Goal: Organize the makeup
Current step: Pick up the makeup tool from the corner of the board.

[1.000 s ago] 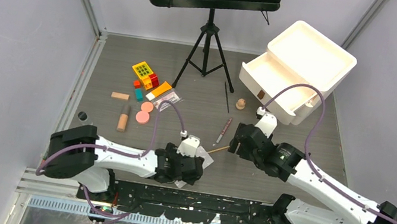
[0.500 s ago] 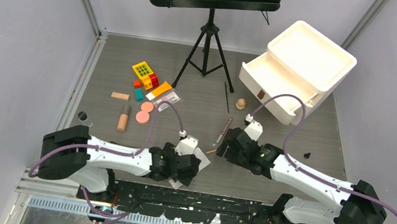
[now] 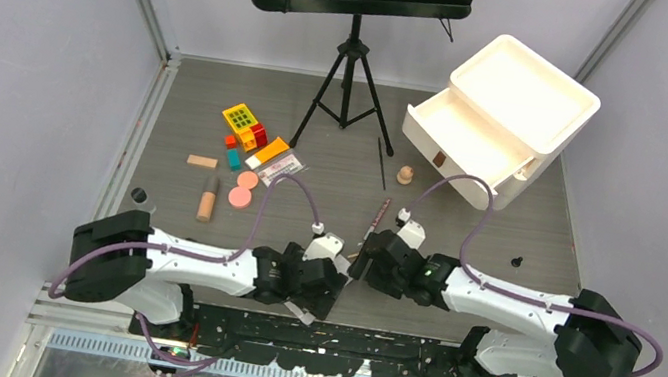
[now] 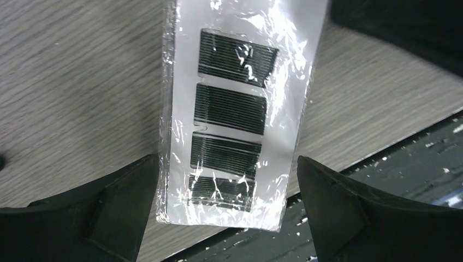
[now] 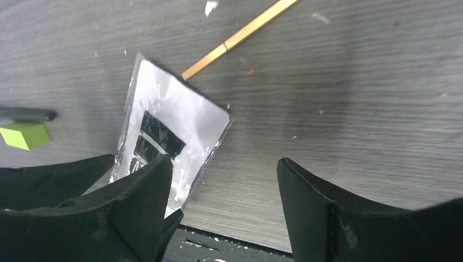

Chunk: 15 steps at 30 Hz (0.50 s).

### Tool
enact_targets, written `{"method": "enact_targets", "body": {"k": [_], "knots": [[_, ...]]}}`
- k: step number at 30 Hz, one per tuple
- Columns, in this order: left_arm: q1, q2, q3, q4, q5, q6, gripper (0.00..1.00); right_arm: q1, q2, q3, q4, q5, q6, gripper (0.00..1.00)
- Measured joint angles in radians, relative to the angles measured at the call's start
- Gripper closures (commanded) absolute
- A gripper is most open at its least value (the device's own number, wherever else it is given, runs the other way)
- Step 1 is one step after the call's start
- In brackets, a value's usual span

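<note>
The white palette with dark squares [image 4: 235, 114], wrapped in clear plastic, lies at the table's near edge and overhangs it a little. My left gripper [image 4: 225, 161] is open with one finger on each side of it, and shows in the top view [image 3: 309, 291]. My right gripper [image 5: 223, 161] is open just right of the palette [image 5: 174, 120], above bare table; its left finger overlaps the palette's corner. It shows in the top view [image 3: 360, 264]. A thin yellow pencil [image 5: 240, 35] lies beyond the palette. Pink compacts [image 3: 240, 196] and a tan tube [image 3: 207, 199] lie at the left.
A dark pencil [image 3: 376, 221], a thin black pencil [image 3: 382, 163] and a tan stub [image 3: 404, 174] lie mid-table. Toy blocks [image 3: 249, 124] sit at the back left. The white drawer box [image 3: 497, 123] stands open at the back right. A tripod stand [image 3: 347, 79] stands at the back.
My right gripper has moved left and toward the near edge, ending beside the palette and the left gripper. My left gripper has shifted only slightly over the palette.
</note>
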Motion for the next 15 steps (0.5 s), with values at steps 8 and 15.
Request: {"method": "enact_targets", "body": {"k": [8, 15], "knots": [[-0.007, -0.011, -0.015, 0.063, 0.051, 0.009, 0.0, 0.041, 0.076, -0.029, 0.115, -0.041, 0.064, 0.25], [-0.023, 0.004, -0.024, 0.149, 0.063, 0.01, 0.0, 0.042, 0.113, -0.035, 0.211, -0.06, 0.113, 0.25]]}}
